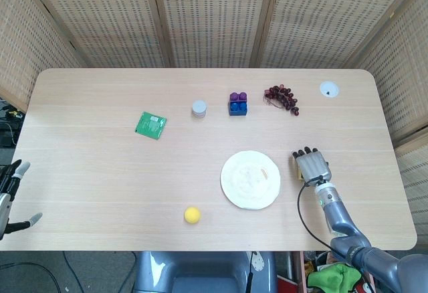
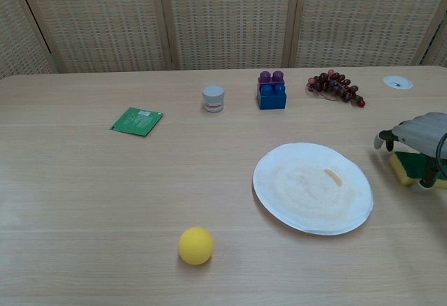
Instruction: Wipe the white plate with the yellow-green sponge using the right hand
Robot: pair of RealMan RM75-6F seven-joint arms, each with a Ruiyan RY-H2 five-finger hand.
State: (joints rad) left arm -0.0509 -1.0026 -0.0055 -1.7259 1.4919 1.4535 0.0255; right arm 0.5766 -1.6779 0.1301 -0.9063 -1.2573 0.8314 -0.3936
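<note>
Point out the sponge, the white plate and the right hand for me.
yellow-green sponge point(image 2: 403, 168), chest view, on its yellow front edge.
white plate point(image 2: 279, 180), chest view, on its bare left rim.
right hand point(image 1: 312, 166), head view, on the back of the hand.

The plate point(image 2: 312, 188) was white, the sponge point(image 2: 405, 168) yellow-green, the ball point(image 2: 195, 245) yellow, the packet point(image 2: 137, 121) green, the grapes point(image 2: 335, 86) dark red, the surface point(image 2: 105, 194) pale wood-grain.
</note>
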